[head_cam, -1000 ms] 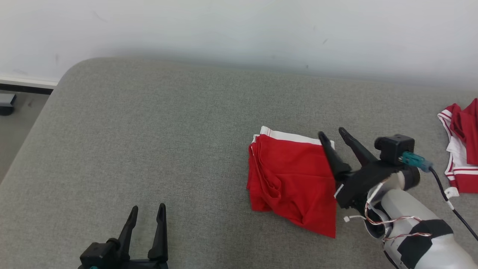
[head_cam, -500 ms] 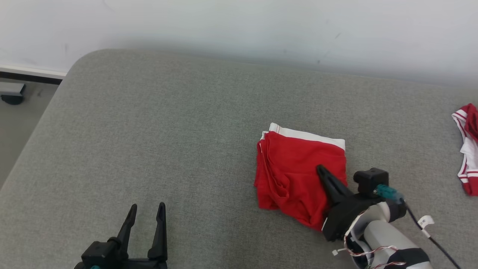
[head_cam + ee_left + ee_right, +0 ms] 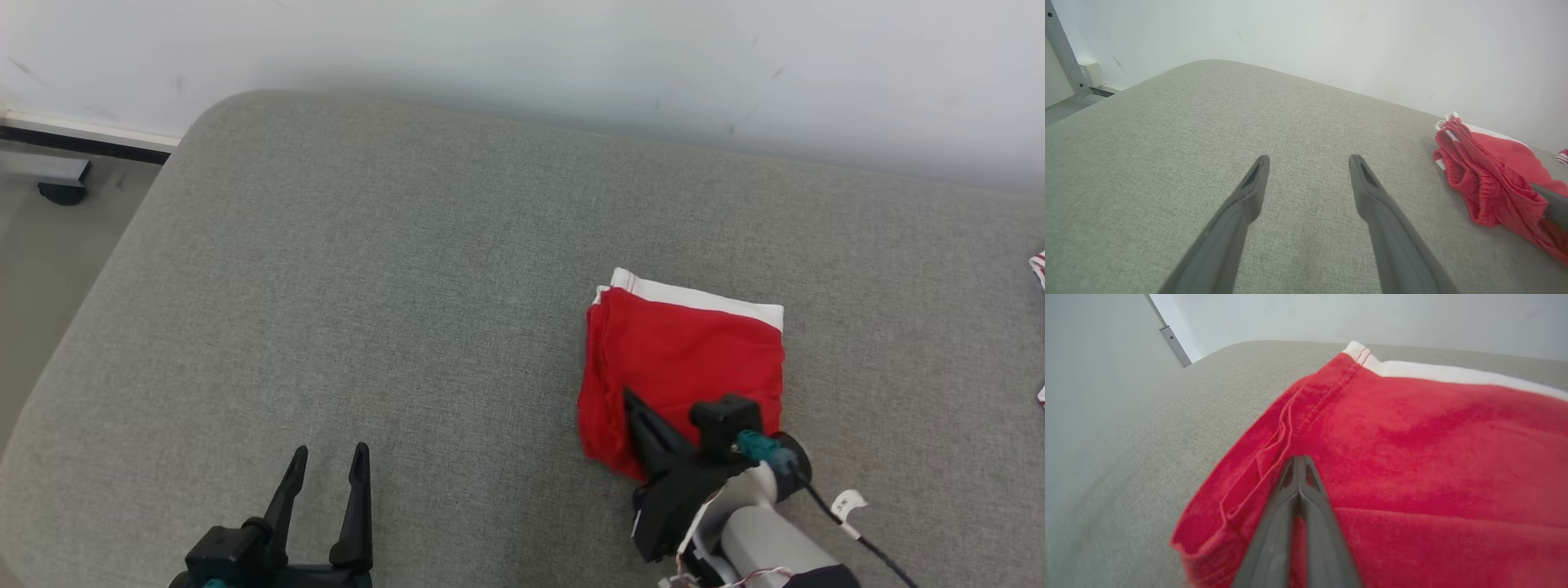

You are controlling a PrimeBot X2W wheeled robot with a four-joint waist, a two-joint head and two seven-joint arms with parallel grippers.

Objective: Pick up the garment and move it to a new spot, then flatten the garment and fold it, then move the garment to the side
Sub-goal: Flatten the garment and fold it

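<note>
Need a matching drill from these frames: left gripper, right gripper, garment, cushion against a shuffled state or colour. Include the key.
Things:
1. left gripper
2. right gripper
3. garment
4. cushion

States:
A. grey, bears everything
B. shut, tips over red fabric
C. open, above bare cushion
D. folded, red with a white band along its far edge

Pairs: 1-C, 2-B, 3-D, 4-A

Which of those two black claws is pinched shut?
The right gripper, over the folded red garment: its two fingers are pressed together. The left gripper has its fingers spread apart above the grey cushion.
</note>
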